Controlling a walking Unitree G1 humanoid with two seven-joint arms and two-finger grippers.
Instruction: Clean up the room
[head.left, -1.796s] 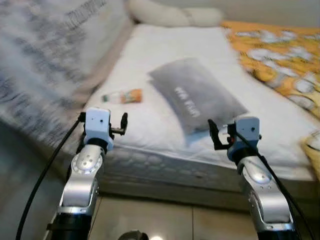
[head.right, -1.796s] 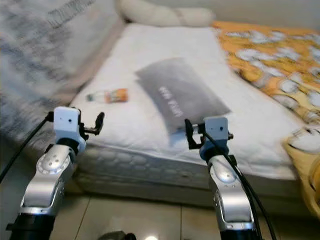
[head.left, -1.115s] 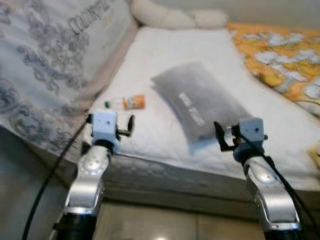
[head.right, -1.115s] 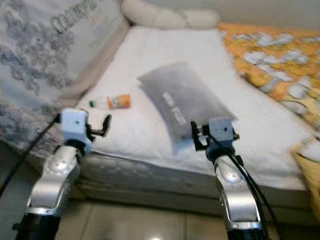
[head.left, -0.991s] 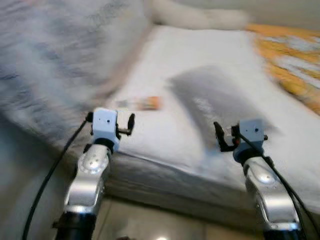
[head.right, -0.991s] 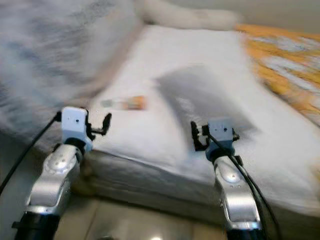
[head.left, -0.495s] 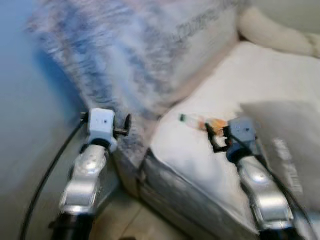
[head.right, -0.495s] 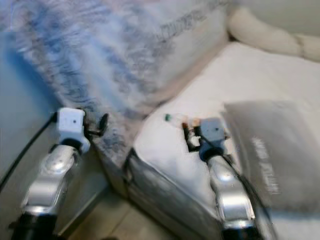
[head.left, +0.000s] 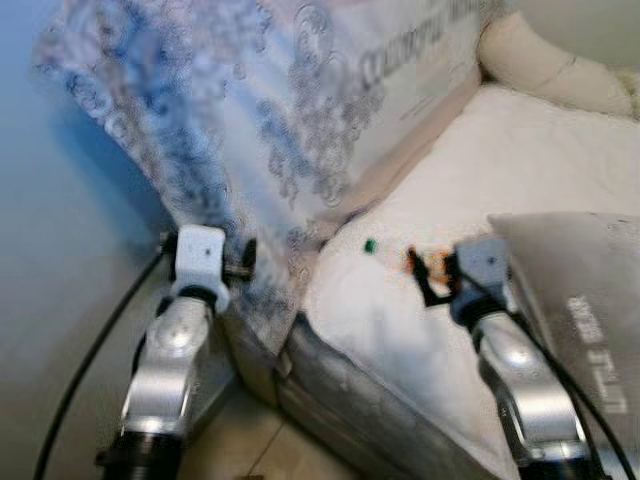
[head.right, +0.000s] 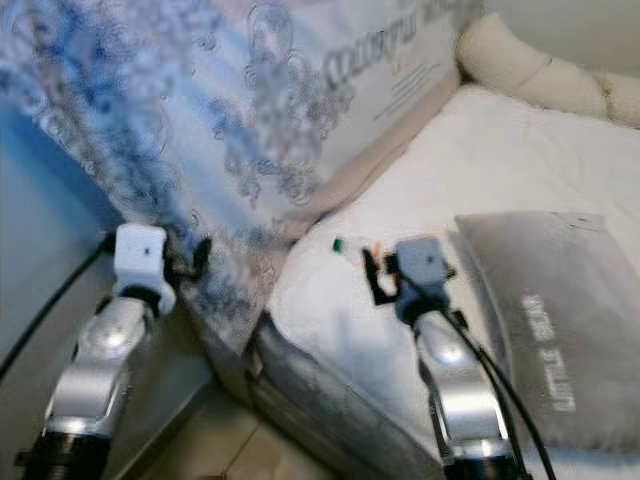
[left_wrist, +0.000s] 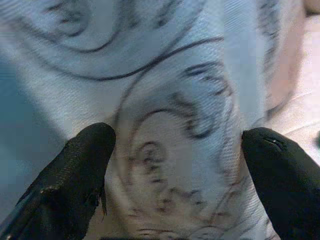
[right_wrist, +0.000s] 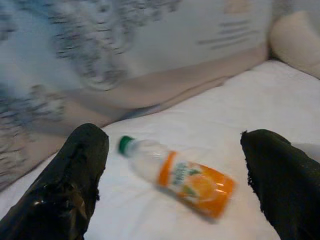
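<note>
A small plastic bottle (right_wrist: 180, 176) with a green cap and an orange label lies on its side on the white bed (head.left: 470, 170), near the bed's left edge. My right gripper (head.left: 424, 277) hovers just in front of it, open, with the bottle between the lines of its fingers (right_wrist: 75, 185) but apart from them. In the eye views the gripper hides most of the bottle; its green cap (head.right: 338, 243) shows. My left gripper (head.left: 245, 262) is open close against the patterned blue-white cover (left_wrist: 175, 100), holding nothing.
A grey pillow (head.left: 590, 300) lies on the bed to the right of the right arm. The patterned cover (head.left: 300, 90) stands tall along the bed's left side. A cream bolster (head.left: 550, 65) lies at the head. Blue wall on the left; tiled floor (head.left: 250, 450) below.
The camera has swung left, bringing the bed's left corner and the patterned cover to the middle. My right gripper now lines up with the bottle; both arms keep their pose.
</note>
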